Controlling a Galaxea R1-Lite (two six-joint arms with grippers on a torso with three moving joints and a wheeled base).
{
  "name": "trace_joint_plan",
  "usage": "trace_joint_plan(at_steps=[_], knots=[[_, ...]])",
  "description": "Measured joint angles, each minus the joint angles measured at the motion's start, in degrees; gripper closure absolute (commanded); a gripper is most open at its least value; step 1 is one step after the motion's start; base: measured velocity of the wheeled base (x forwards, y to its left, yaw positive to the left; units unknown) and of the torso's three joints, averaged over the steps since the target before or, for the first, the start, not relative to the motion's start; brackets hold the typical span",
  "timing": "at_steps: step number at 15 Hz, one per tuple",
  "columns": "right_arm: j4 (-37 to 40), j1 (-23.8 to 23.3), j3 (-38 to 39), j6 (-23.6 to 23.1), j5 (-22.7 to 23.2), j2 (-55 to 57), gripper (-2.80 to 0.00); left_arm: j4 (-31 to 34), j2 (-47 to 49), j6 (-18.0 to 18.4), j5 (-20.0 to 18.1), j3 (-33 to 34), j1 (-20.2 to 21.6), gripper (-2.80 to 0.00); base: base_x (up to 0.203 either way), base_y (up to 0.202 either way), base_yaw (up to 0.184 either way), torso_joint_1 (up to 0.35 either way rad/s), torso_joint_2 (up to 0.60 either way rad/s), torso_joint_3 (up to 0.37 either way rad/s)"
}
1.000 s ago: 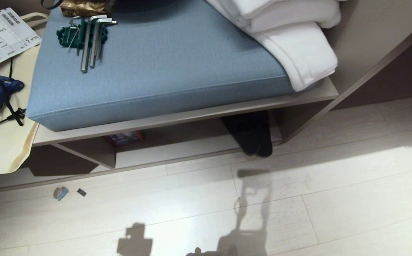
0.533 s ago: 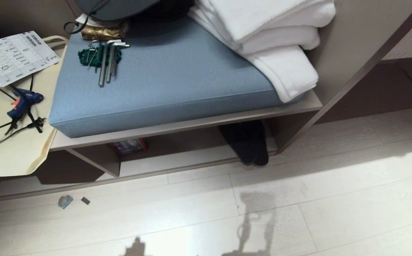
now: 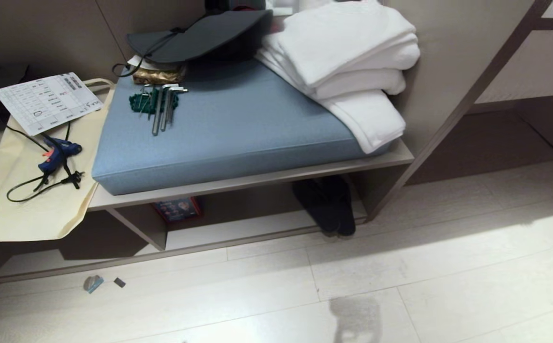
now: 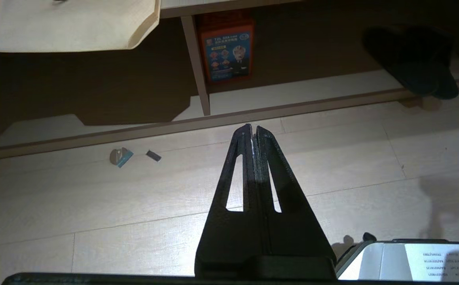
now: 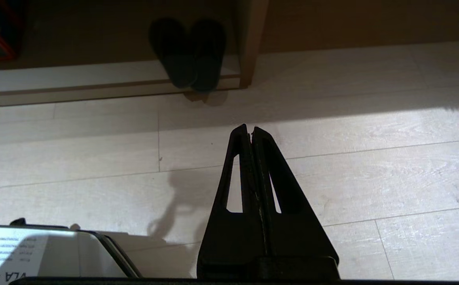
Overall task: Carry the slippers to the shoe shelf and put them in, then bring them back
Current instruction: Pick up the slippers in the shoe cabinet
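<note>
Both closed and empty, left gripper (image 4: 252, 127) and right gripper (image 5: 248, 127), risking a scrape under the low taupe laminate shoe shelf (image 3: 257, 179) while reaching the dark soft fabric slippers (image 3: 330, 207).

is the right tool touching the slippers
Apart. The right wrist view shows the right tool shut over bare floor, with floorboards between it and the slippers in the shoe shelf.

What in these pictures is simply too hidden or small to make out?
- The slippers: the head view hides their inner ends under the bench top, in shadow.
- Sheet of paper: head view, print too small to read.
- Two small bits on the floor: too small to identify.
- Boxed item: the bench edge cuts off its top.
- Neither pincer shows in the head view.
</note>
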Motion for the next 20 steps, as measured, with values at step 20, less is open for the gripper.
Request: trace_joint_plan(at_steps=[20], knots=[[-0.06, -0.01, 0.0, 0.88, 0.0, 0.0, 0.0, -0.01, 0.0, -0.18, 0.0, 0.0, 0.0, 0.0, 0.0, 0.0, 0.0, 0.003, 0.0, 0.202]])
